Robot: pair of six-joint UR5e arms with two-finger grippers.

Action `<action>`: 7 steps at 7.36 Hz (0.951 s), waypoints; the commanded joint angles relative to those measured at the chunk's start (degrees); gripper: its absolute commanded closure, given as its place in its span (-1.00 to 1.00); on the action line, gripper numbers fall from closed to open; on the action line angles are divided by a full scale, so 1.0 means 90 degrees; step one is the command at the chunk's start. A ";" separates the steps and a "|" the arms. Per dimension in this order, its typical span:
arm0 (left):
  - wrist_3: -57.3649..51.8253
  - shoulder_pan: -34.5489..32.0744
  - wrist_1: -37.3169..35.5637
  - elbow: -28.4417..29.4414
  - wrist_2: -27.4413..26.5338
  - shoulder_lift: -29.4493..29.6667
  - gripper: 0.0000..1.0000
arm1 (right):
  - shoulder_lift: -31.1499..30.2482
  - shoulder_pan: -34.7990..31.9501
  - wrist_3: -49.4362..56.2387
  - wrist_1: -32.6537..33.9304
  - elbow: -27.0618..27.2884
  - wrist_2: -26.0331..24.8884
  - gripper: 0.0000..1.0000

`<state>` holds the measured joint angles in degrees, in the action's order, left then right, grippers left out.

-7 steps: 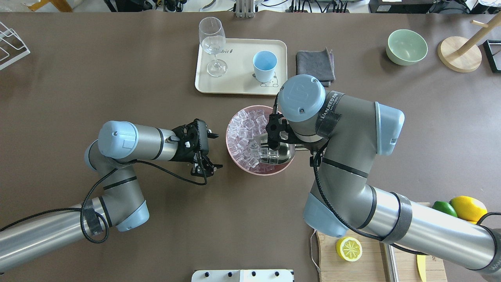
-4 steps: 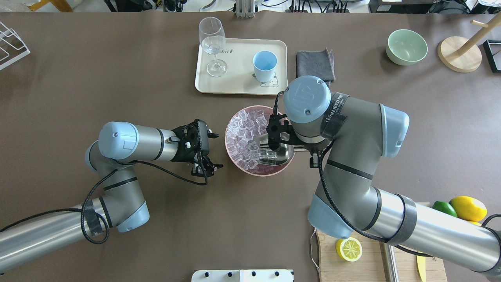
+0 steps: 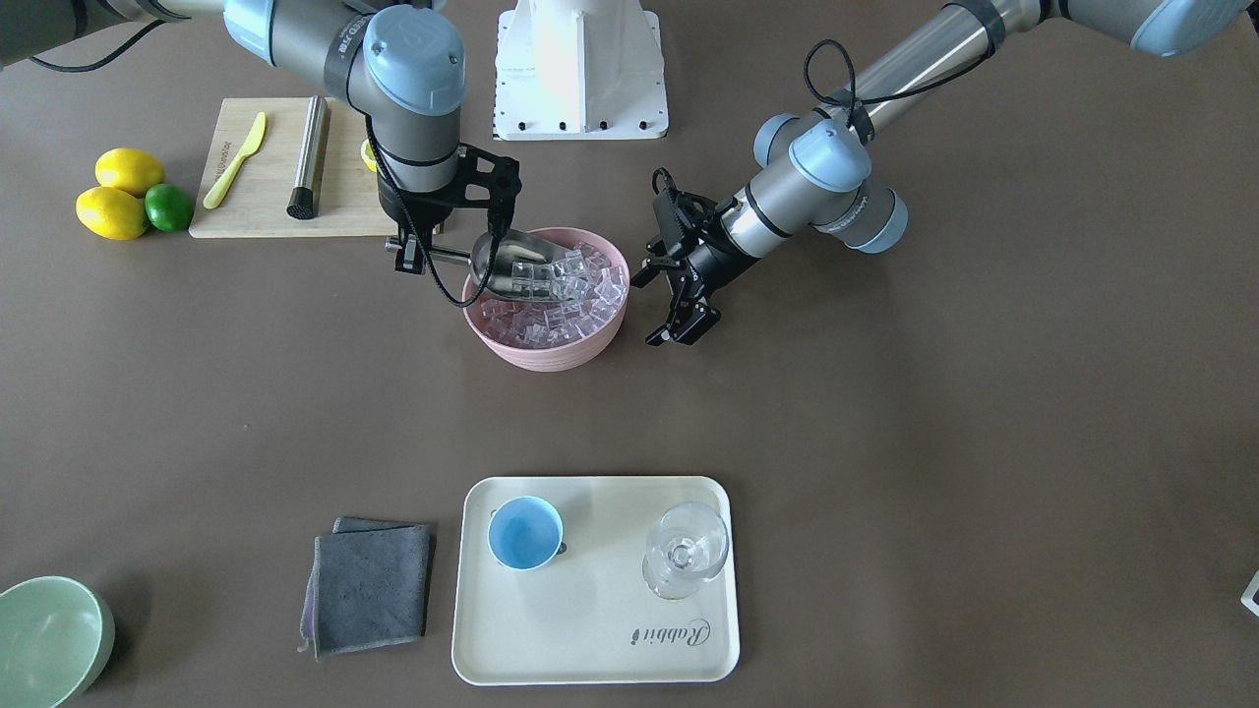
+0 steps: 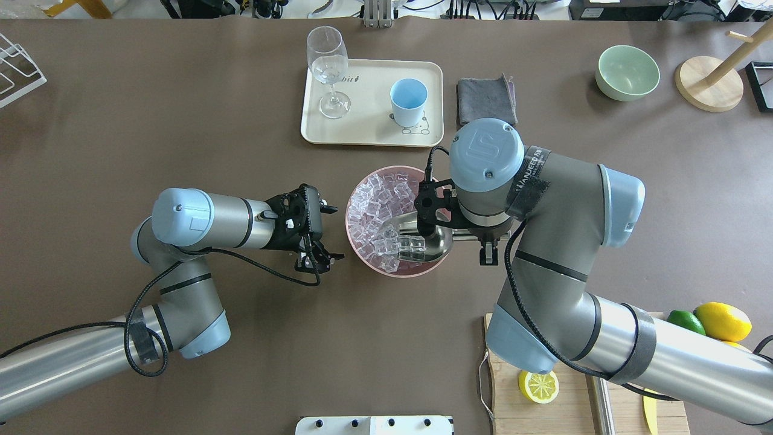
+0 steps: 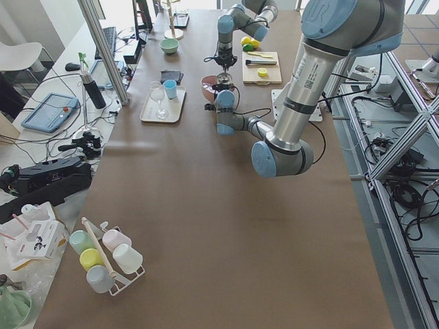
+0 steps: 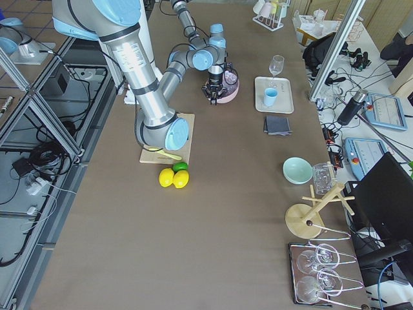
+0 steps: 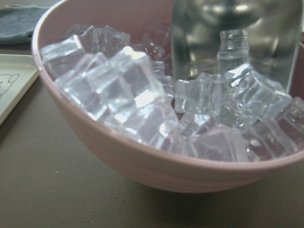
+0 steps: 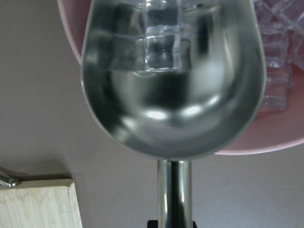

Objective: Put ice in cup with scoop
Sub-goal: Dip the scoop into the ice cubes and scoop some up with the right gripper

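The ice fills a pink bowl at mid table. My right gripper is shut on the thin handle of the steel scoop. The scoop's trough lies in the bowl's right side with several cubes in it, as the right wrist view shows. My left gripper is open and empty just left of the bowl, not touching it. The light-blue cup stands empty on the cream tray beyond the bowl.
A stemmed glass stands on the tray's left. A grey cloth lies right of the tray. A pale-green bowl and a wooden stand are far right. A cutting board with a lemon half is under my right arm.
My right wrist has shifted to the right and a little toward the robot, with the scoop still in the bowl holding cubes. The bowl moved slightly left. The left arm has not moved.
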<state>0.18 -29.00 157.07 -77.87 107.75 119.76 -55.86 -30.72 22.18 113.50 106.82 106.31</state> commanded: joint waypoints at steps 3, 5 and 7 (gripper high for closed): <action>0.0000 0.0000 0.0029 0.0010 -0.0010 -0.0006 -0.97 | -0.0102 -0.0015 0.0006 -0.0257 0.0055 0.0307 1.00; 0.0000 0.0000 0.0029 0.0000 0.0000 -0.0016 -0.97 | -0.0102 -0.0034 0.0015 -0.0257 0.0065 0.0502 1.00; 0.0000 -0.0010 0.0038 0.0000 0.0000 -0.0016 -0.97 | -0.0073 -0.0238 0.0366 -0.0267 0.0065 0.0512 1.00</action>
<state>0.18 -29.04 157.37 -77.86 107.75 119.64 -56.72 -31.16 23.35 111.18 107.38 110.60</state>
